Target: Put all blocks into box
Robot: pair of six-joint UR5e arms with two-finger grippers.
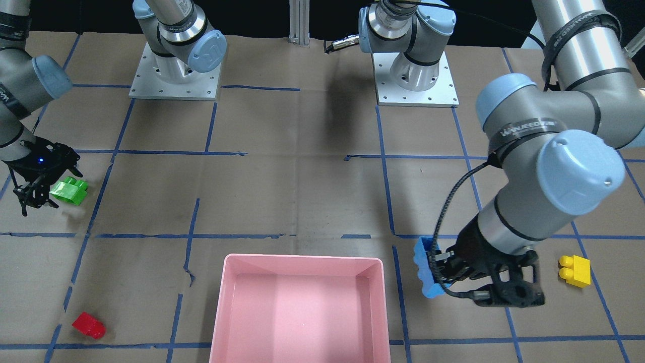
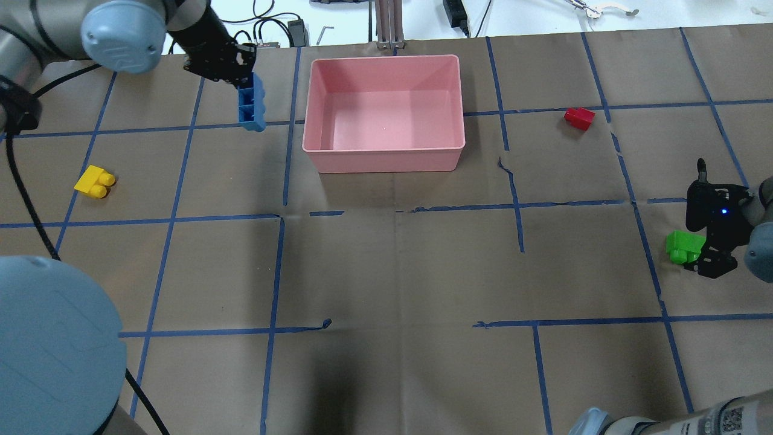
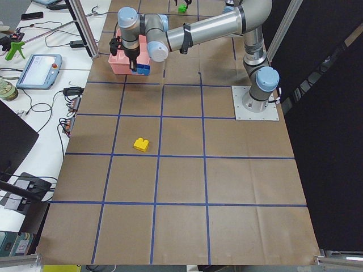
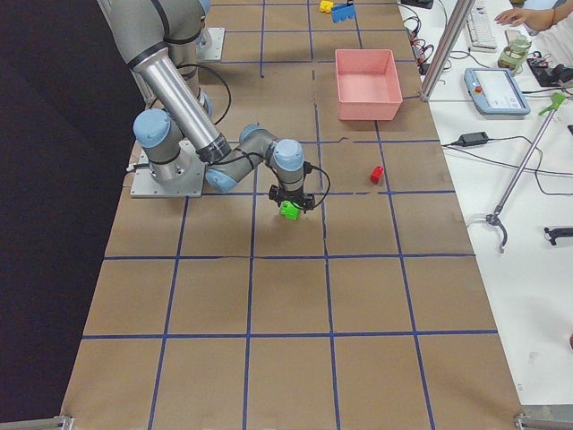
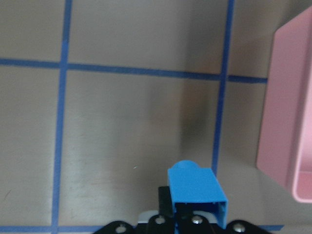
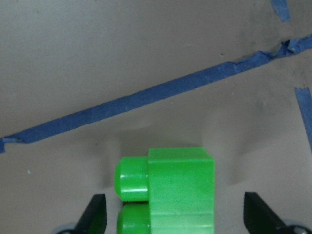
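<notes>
My left gripper is shut on the blue three-stud block and holds it above the table, just left of the pale-pink box. The left wrist view shows the blue block in the jaws, with the box's rim at right. My right gripper is open, with its fingers on either side of the green block, which shows close up in the right wrist view. The red block lies right of the box. The yellow block lies at the far left. The box holds no blocks.
The table is covered in brown paper with a blue tape grid. The two arm bases stand at the robot's edge. Cables and tools lie beyond the far edge of the table.
</notes>
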